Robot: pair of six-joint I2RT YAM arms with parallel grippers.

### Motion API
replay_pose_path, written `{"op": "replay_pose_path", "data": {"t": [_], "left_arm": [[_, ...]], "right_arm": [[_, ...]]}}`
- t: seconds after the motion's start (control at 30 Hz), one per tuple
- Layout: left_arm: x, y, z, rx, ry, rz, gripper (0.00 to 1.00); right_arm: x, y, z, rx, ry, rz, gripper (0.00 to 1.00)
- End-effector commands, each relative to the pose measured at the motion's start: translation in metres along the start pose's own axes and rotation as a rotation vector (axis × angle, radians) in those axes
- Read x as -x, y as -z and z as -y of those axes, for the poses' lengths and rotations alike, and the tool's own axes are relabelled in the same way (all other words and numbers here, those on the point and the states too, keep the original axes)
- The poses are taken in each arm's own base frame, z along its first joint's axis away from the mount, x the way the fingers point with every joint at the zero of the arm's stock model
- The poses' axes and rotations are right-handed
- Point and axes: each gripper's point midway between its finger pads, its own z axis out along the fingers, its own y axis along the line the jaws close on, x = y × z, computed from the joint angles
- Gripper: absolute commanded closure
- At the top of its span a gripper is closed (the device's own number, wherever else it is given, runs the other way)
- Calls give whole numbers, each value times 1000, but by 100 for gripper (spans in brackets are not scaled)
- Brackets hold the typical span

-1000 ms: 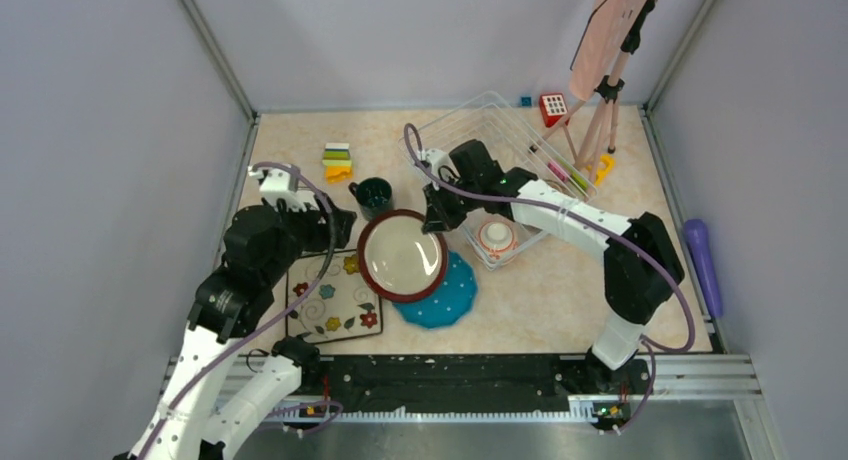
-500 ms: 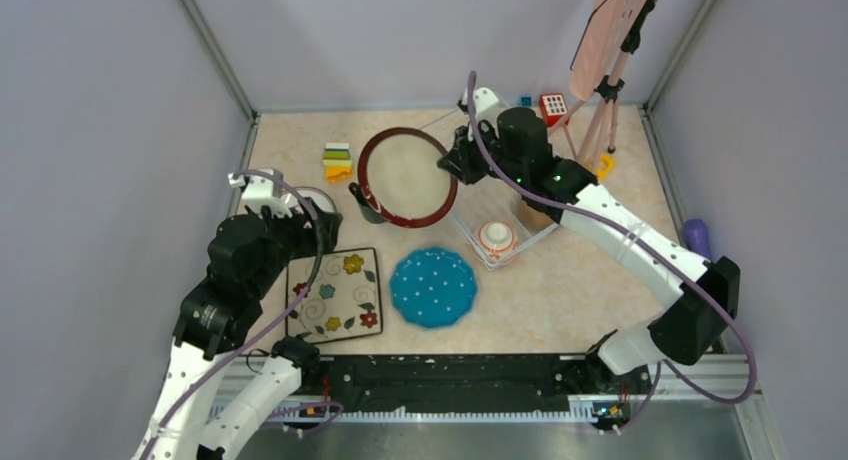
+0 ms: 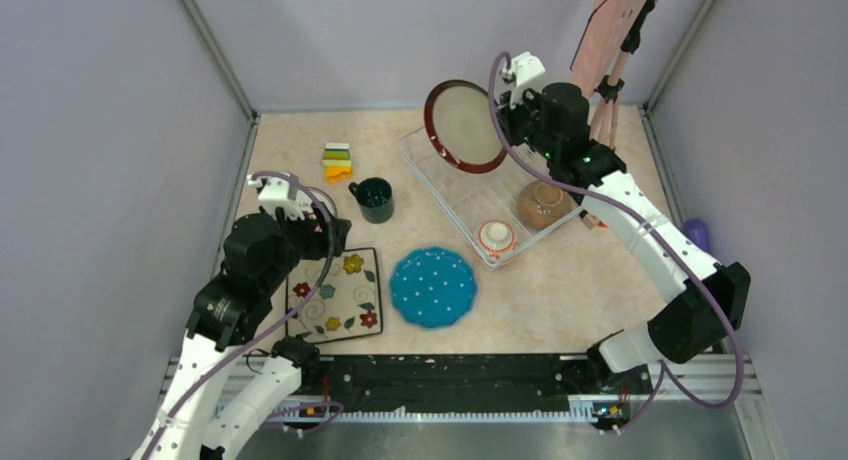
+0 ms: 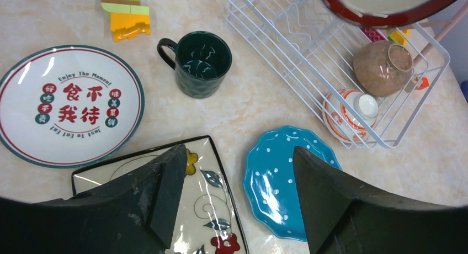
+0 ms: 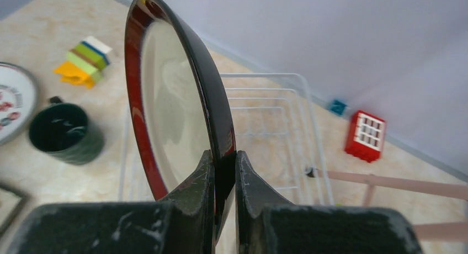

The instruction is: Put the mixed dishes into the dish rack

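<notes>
Mid-load: pinching red-rimmed cream plate (image 3: 466,126) on edge in right gripper (image 5: 225,157), tilted above dish rack (image 4: 276,33) at its 12 o'clock end. Next, needs lowering upright between dividers. Left gripper (image 4: 238,154) wide, empty, at table's 9 o'clock.

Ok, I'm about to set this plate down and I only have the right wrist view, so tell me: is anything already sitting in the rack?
Observer: Yes. A brown bowl and an orange bowl sit at the near end of the dish rack.
Operator: Is my plate over them?
Observer: No. From the top, the red-rimmed plate, held on edge in the right gripper, hangs over the rack's far end, apart from both bowls.
Operator: Is the left arm close?
Observer: No. The left gripper is open, left of the rack, above the square floral plate.
</notes>
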Motion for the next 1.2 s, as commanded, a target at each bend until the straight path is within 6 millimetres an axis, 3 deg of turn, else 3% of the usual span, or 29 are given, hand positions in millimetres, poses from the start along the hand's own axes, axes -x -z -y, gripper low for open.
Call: {"op": "replay_pose_path", "data": {"t": [0.0,0.23,0.47,0.83,1.17], "left_arm": [[3,-11,11,-62,-9,30,25],[-8,-21,12,-73,4,-2,26],[-19,-31,17,-104,15,-43,26],[-26,-41,17,-104,15,-67,26],[-31,-48,19,-112,15,-87,26]], "right_arm": [[106,28,42,-141,92,365,100],[104,10,81,-311,210,401,100],[90,-6,126,-457,232,408,100],[59,-37,152,-510,298,392,100],[23,-51,160,-497,335,331,100]]}}
